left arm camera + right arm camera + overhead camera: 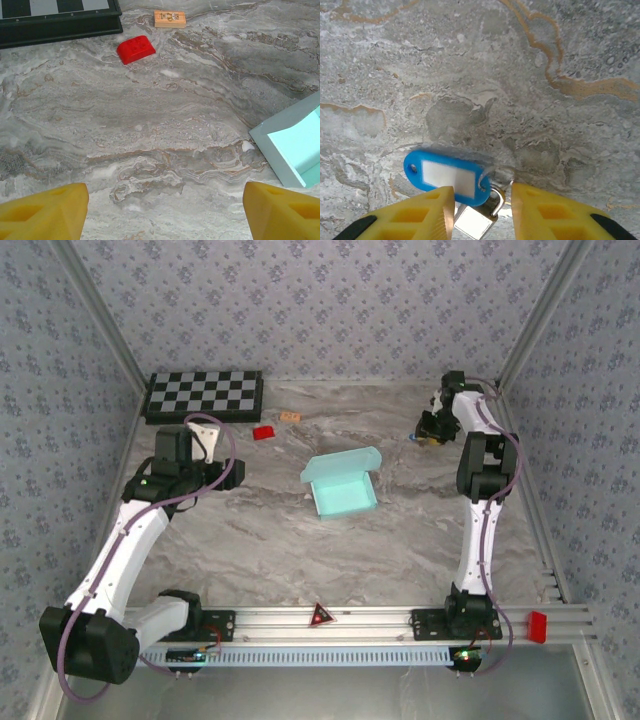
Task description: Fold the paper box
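One pale aqua card paper box (343,487) sits on the grey marbled worktop (260,540). There is one black-and-white checkerboard (205,394), one small red plastic block (264,433) and one small tan wooden tile (291,416). One blue plastic key tag (447,176) accompanies one silver metal padlock (475,220). Two white robot arms count as left arm (125,540) and right arm (478,540). The front rail carries one red triangular marker (320,615) and one red tab (537,626).

Pale aqua thin-card paper box (342,487), folded into a shallow open tray, lid flap raised along far edge, slightly skewed, near middle of grey marbled tabletop (260,540).
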### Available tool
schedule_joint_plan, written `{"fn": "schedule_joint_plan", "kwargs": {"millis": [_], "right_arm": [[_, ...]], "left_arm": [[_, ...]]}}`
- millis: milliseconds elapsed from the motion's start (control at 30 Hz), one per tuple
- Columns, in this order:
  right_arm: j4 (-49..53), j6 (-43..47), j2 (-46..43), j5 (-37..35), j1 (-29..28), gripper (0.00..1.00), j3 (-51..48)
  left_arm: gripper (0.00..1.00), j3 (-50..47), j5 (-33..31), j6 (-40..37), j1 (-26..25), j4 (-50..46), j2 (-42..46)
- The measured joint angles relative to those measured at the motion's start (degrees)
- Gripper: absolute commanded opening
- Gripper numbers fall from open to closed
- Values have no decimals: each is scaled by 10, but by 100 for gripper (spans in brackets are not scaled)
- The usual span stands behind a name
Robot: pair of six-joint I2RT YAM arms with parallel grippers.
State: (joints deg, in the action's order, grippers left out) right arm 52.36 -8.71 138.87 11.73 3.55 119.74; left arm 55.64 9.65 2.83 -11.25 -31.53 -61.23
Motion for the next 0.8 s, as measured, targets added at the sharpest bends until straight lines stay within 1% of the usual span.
{"fn": "schedule_joint_plan", "kwargs": {"millis": [67,367,600,800], "right_arm": [[2,4,0,-3,0,27,1],[0,21,-4,-2,-3,15,-4],[-21,30,-49,2,-3,6,-76],[-30,37,-84,1,-3,1,-141]], "left_arm": [[81,0,0,0,0,0,0],[81,0,0,0,0,0,0],[81,0,2,0,0,0,0],[81,0,2,0,0,0,-1]]}}
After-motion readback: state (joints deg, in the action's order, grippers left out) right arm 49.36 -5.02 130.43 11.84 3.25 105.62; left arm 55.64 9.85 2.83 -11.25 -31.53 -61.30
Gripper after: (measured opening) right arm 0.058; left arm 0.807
